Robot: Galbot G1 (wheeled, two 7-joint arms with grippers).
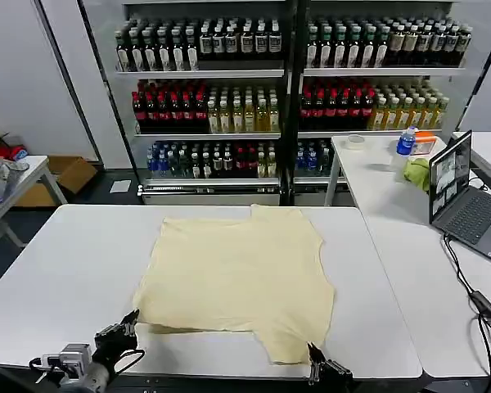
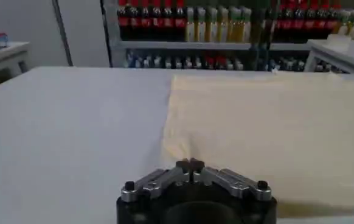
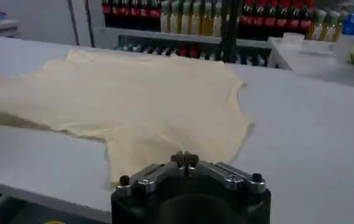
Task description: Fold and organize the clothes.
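— At the table's near edge, what are the grippers doing?
— Left gripper sits low at the front left, fingers pressed together on cloth; right gripper at the front right is likewise clenched on cloth.
— And the T-shirt?
— Spread flat mid-table, just beyond both grippers. Its near left corner is pinched in the left gripper; a sleeve tab reaches into the right one.
— Its axis?
— Running left to right, along the bottle shelves.

No text, label or number can be read anywhere here.
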